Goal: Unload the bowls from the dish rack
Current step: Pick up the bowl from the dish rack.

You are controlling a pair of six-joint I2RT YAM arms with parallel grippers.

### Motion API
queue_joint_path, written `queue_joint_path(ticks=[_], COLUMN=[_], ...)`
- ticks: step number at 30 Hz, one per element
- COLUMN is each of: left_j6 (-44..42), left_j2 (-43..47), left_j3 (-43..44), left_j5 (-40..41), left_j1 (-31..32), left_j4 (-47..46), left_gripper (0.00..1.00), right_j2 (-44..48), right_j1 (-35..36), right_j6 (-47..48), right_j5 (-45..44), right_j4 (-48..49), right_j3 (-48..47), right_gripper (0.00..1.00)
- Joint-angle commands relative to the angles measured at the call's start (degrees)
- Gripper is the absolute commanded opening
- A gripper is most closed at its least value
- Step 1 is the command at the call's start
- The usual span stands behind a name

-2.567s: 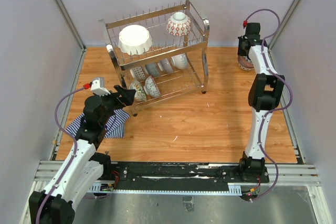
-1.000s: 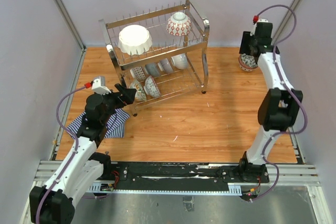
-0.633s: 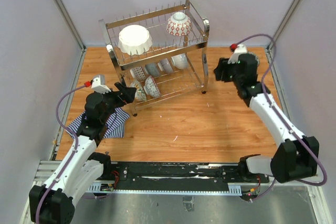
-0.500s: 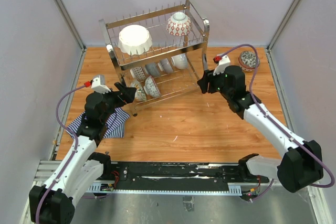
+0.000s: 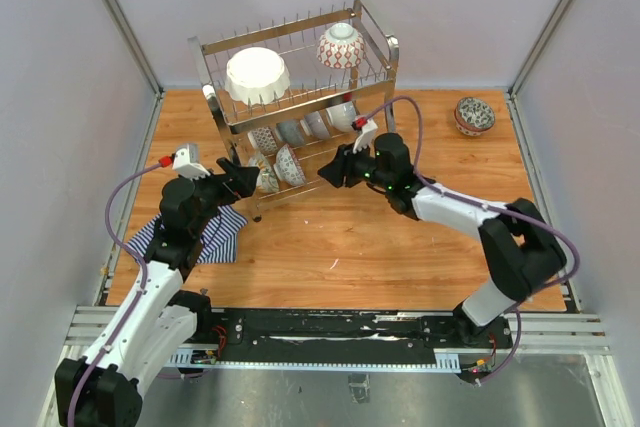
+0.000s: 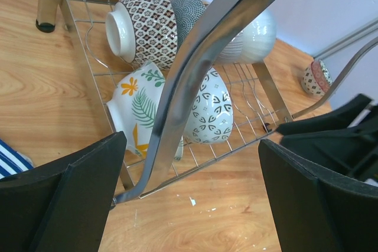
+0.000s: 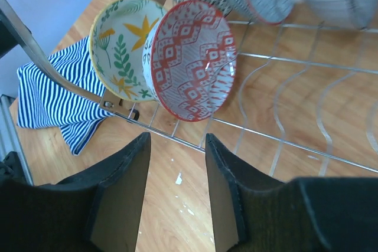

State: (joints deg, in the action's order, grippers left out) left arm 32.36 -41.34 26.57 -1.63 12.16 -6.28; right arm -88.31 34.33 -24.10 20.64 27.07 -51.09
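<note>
Top external view has the rack (image 5: 300,107) at the far side of the table (image 5: 400,247), left of centre, and mostly full: a white bowl (image 5: 257,75) and a lattice bowl (image 5: 341,45) on the upper tier, smaller bowls (image 5: 305,127) in rows on the lower. A lone bowl (image 5: 474,115) sits on the table at far right. The right gripper (image 5: 335,169) is at the near side of the lower tier, jaws parted with nothing between them. In the right wrist view a red bowl (image 7: 189,60) stands on edge just ahead, nested against a leaf bowl (image 7: 121,48). The left gripper (image 5: 243,179) hangs spread wide and empty at the rack's left end, beyond the cloth (image 5: 215,237).

The step in hand looks like the reach for a lower-tier bowl, likely the red one. Next the jaws would need to straddle its rim, one finger inside, close firmly, then draw it out toward the near side, clear of the wires and the upper tier
</note>
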Motion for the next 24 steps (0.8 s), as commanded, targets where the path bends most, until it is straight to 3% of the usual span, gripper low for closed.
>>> queue_joint_path(ticks=[1,11,24], left_j6=[-0.19,-0.54,-0.59], left_j2=[1.66,3.73,3.69], left_j3=[-0.95,-1.47,-2.04], left_j5=[-0.63,-0.14,0.13], left_j1=[0.38,0.39,0.40], left_j4=[-1.19,0.04,0.13], left_gripper=[1.00,1.00,1.00], right_j2=[-6.20,-18.88,-24.97], right_j1=[2.21,2.30,3.02], right_j6=[-5.70,-13.95,-18.99], right_j5=[4.91,10.73,13.73], right_j4=[11.44,21.09,27.27], right_j3=[-3.62,-10.39,-13.25], right_gripper=[0.43,0.42,0.38])
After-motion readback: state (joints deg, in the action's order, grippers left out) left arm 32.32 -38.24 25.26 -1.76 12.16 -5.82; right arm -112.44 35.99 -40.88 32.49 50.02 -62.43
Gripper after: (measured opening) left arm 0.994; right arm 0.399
